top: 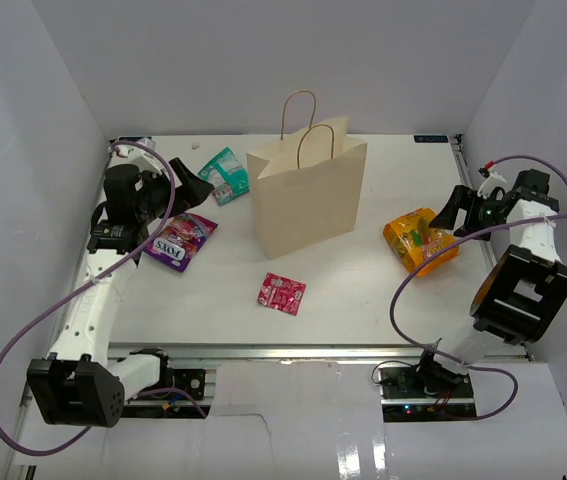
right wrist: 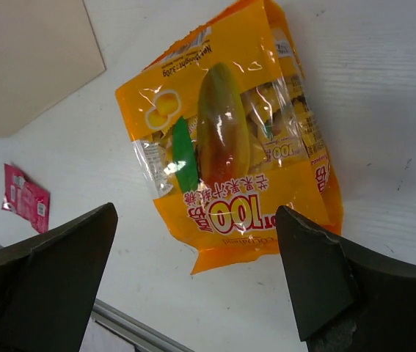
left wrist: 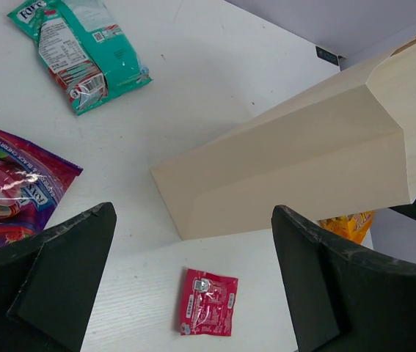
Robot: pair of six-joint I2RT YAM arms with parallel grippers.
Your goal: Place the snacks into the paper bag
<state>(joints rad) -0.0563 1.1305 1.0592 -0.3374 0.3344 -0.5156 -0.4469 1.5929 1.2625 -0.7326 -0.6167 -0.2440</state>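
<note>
The jaws stand wide apart above the surface [left wrist: 215, 66]. The pink-red packet [left wrist: 208, 302] lies flat between them (touching neither). Beyond them rises the paper bag [left wrist: 303, 161]. The purple packet [left wrist: 9, 183] lies beside the view's left jaw, with the teal-green packet [left wrist: 83, 55] farther beyond.

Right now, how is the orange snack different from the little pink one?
The orange-yellow pouch is bigger and puffier than the pink-red packet, which lies flat. The pouch sits right of the paper bag; the packet lies in front of it. Both are outside the bag.
</note>
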